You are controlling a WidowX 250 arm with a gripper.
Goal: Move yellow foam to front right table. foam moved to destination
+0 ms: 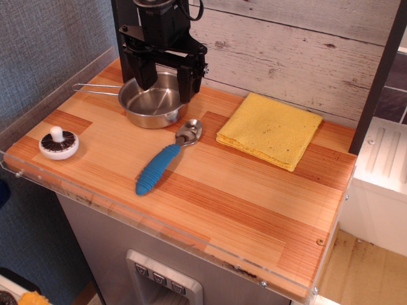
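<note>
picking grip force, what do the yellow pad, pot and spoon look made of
Pad: soft cloth or foam, matte, layered edges, dark specks.
Pot: polished steel by its mirror sheen, wire handle.
Spoon: shiny metal bowl; ribbed blue handle, probably rubber or plastic.

We look for words, numbers and signs, and we find none that we can read. The small grey panel [164, 280] on the front, under the table [254, 216], has three little square buttons. Each button has a dark mark on it, but the marks are too small for us to tell what they are. We cannot see any brand name or label.
</note>
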